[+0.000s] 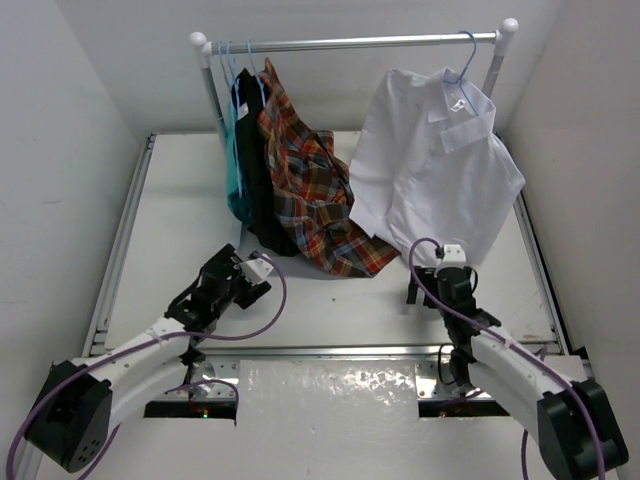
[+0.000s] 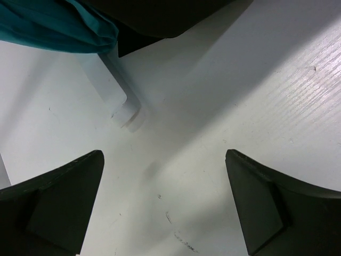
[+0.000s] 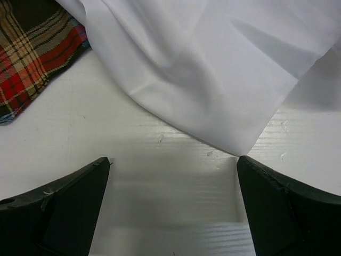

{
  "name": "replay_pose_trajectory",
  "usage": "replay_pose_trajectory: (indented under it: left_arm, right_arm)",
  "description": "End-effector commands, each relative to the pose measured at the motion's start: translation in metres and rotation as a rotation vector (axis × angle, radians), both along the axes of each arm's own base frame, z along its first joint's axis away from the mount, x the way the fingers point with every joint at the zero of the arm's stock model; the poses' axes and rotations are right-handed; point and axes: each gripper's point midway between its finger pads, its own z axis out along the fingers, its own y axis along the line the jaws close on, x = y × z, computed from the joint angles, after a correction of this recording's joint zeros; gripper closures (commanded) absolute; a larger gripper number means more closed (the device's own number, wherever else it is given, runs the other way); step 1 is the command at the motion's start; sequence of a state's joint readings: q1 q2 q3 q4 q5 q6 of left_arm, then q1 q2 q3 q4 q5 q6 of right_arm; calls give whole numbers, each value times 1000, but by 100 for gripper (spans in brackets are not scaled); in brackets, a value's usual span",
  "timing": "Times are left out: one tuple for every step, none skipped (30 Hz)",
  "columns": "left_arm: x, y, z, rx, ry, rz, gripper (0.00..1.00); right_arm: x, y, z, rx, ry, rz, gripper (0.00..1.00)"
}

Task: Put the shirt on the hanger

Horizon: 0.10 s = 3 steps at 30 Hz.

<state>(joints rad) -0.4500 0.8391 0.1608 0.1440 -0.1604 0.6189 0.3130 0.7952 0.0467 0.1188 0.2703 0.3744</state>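
The shirt point(image 1: 435, 170) hung on the hanger point(image 1: 470, 52), whose curved hook sat over the rail point(image 1: 370, 42) of the rack standing along the far edge of the table point(image 1: 180, 220). This put the white cloth toward the far right corner. Its collar lay just under the hook, and its lower part spread down and forward along the right edge. In the right wrist view its hem lay on the white surface. The right gripper point(image 3: 173, 160) was low over the table near the right edge, just at that hem. Its fingers were spread wide with nothing between them, and the cloth's corner reached the right tip. The plaid shirt point(image 1: 310, 190) hung left of the white one near the middle of the far edge, its tail trailing onto the table and showing at the upper left of the right wrist view. Beside it, toward the far left corner, hung a black garment point(image 1: 255, 170) and a teal garment point(image 1: 235, 170). The left gripper point(image 2: 164, 157) was over bare table toward the near left, also released and holding nothing. Ahead of it stood the rack's white post point(image 2: 114, 90), with the teal and black cloth above.
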Motion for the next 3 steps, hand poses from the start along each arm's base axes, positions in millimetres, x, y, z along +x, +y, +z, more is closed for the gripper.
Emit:
replay_pose_trajectory:
  left_arm:
    - [9,-1,16,-41,-51,20,4]
    - [9,-2,17,-43,-54,19,4]
    - [9,-2,17,-43,-53,19,4]
  right_arm:
    - [5,1,6,19,-45,-13,1]
    - [4,1,6,19,-45,-13,1]
    - [5,-1,6,17,-50,-22,1]
